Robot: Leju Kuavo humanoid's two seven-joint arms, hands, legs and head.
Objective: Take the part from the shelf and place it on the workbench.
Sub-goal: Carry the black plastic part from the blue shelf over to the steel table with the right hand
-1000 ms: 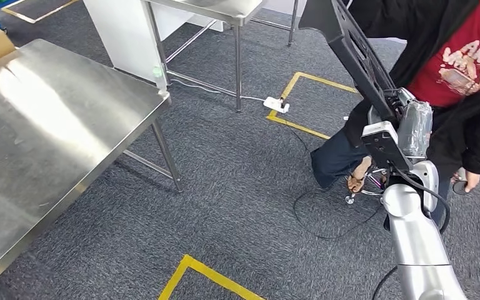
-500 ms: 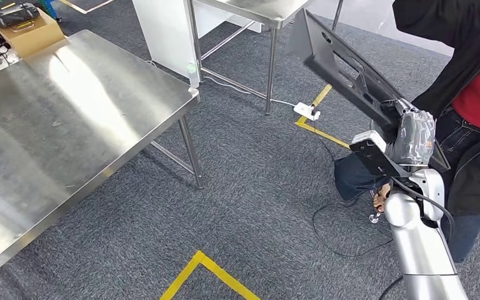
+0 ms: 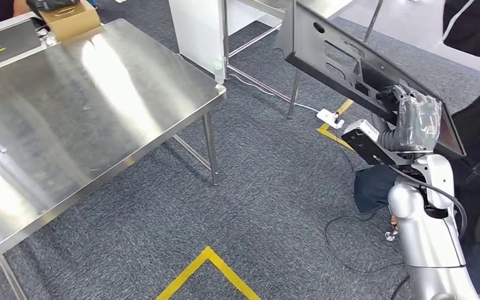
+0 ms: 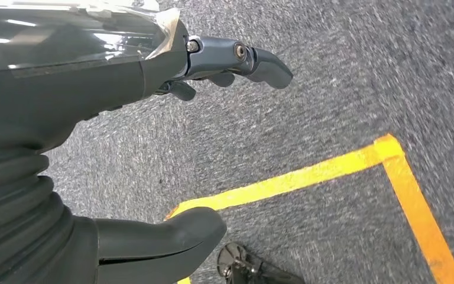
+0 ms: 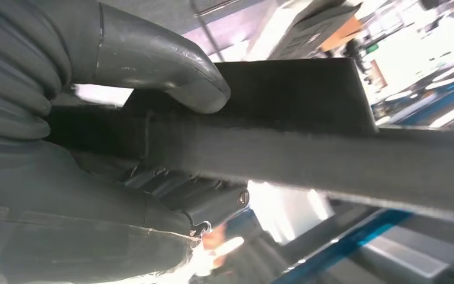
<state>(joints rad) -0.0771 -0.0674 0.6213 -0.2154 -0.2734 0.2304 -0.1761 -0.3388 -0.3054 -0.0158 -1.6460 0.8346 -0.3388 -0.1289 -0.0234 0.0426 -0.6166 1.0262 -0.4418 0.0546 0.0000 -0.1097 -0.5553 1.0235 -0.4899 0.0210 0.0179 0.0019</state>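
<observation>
1. The room is lit brightly from above, and the head view is sharp.
2. A wide white glare is seen on the steel workbench [image 3: 87, 106], well away from the right hand's fingers [image 3: 392, 97].
3. Only soft shadows are cast on the grey carpet [image 3: 269, 206] under the workbench.
4. In the right wrist view, the background beyond the fingers is washed out and blurred.
5. In the left wrist view, the carpet past the fingertips [image 4: 269, 62] is slightly smeared.

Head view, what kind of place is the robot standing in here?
Most likely a workshop or robot test lab. Bare stainless steel workbenches stand on grey carpet marked with yellow floor tape, and the right hand holds a large black panel part, with cables trailing on the floor.
</observation>
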